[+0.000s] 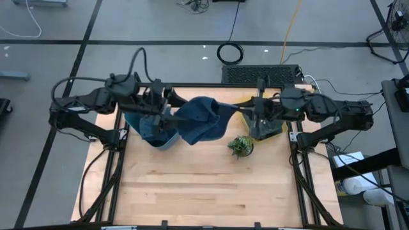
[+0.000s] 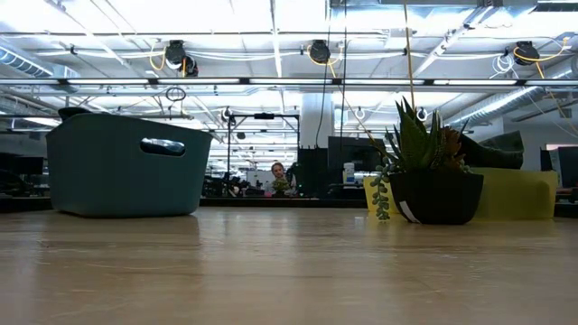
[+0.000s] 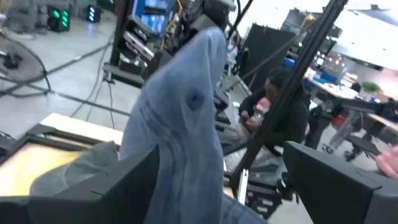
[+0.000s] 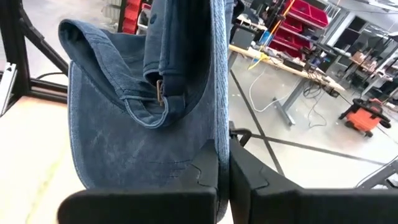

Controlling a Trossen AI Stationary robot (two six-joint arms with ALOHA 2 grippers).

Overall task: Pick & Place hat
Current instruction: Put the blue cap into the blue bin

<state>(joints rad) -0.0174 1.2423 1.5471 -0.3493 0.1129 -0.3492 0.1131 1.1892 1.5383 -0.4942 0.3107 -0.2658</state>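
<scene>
A blue denim hat (image 1: 201,120) hangs in the air between my two arms, above the table's far half. In the right wrist view its strap and buckle (image 4: 159,93) show. My right gripper (image 1: 238,114) comes level from the table's right and is shut on the hat. My left gripper (image 1: 171,112) comes level from the left, open. One end of the hat (image 3: 186,124) stands between its spread fingers, close to one finger (image 3: 124,186). The low view shows neither the hat nor a gripper. My right gripper pinches an edge of the hat (image 4: 219,140) between its two shut fingers, coming level from the table's right side. The hat is lifted clear of the table and spreads out sideways from the fingers toward my left arm. Whether my left gripper touches the hat, I cannot tell.
A dark teal bin (image 1: 153,133) stands on the table under my left gripper, also in the low view (image 2: 126,164). A small potted plant (image 1: 241,145) sits right of the middle, and a yellow-green container (image 1: 268,128) lies under my right arm. The near half is bare wood (image 1: 204,191).
</scene>
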